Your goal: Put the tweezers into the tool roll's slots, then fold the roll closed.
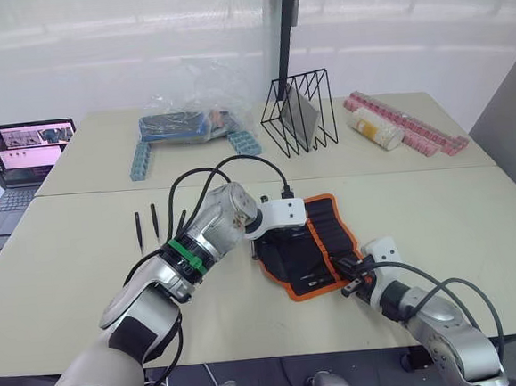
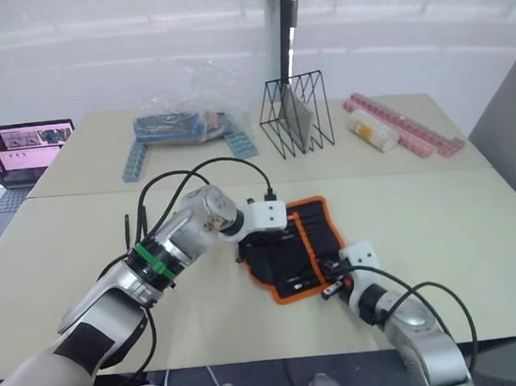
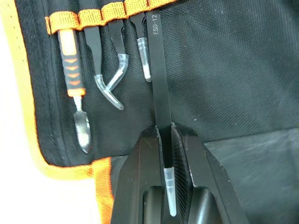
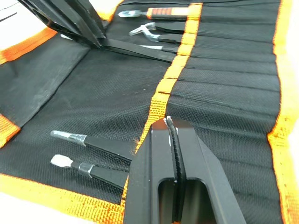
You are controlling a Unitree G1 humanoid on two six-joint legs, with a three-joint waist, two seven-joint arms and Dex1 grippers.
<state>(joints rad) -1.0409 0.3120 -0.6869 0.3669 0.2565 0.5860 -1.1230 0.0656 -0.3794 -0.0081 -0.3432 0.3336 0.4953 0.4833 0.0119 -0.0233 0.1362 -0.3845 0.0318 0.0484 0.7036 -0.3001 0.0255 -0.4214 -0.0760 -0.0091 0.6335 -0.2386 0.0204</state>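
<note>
The tool roll (image 1: 320,242) lies open on the near table, black with orange trim. My left gripper (image 3: 166,140) is over its left part, shut on a slim black tweezers (image 3: 159,84) whose far end sits at an orange-edged slot (image 3: 150,8). Neighbouring slots hold an orange-handled tool (image 3: 72,60) and other tweezers (image 3: 96,51). My right gripper (image 4: 170,126) is shut, with its tips resting on the roll's orange slot band (image 4: 180,60) at the near right corner. Two more tweezers (image 4: 88,142) are tucked in beside it. Three loose tweezers (image 1: 154,221) lie on the table to the left.
On the far table are a clear plastic bag (image 1: 185,123), blue strips (image 1: 141,157), a black wire rack (image 1: 298,114), a bottle (image 1: 377,132) and pink strips (image 1: 409,126). A laptop (image 1: 25,158) stands at far left. A seam (image 1: 106,191) divides the two tables.
</note>
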